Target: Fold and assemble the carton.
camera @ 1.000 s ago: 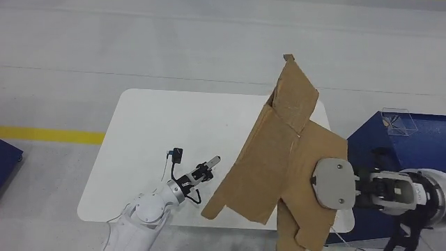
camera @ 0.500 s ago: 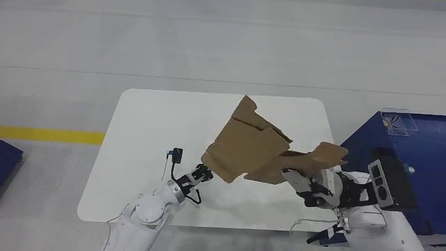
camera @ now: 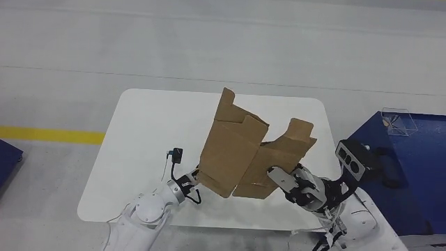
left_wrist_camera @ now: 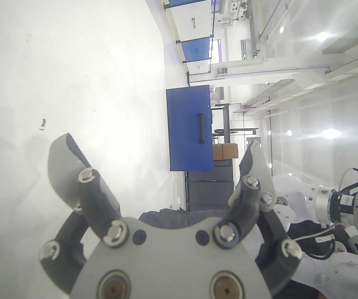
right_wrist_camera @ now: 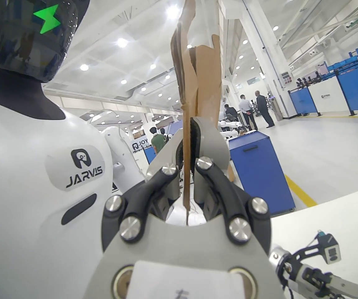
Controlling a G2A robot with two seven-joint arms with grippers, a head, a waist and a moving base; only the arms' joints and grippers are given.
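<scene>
Now that the carton [camera: 230, 146] is down from where it hung a second ago, high and flat over the table's [camera: 139, 132] right side, it stands over the near middle of the table. It is more upright than half a second back, when it lay tipped over and low. Its panels are no longer pressed flat: two brown faces lean apart, the left one taller, the right one lower and bent toward the far right. The bottom edge is clear of the table.

The right gripper [right_wrist_camera: 189, 132] has swung in with it from the right and is still clamped on the carton's near right edge, fingers tight on the board.

The left gripper [left_wrist_camera: 158, 143] has scarcely moved. It waits low at the near left, fingers spread wide with nothing between them, and the carton's left panel now hangs well above it.

To my eye this is the hand-over into folding: the blank is still held high, clear of the free gripper, which is not yet placed to take or push the left panel. No flap is folded yet, so most of the assembly is still ahead.
</scene>
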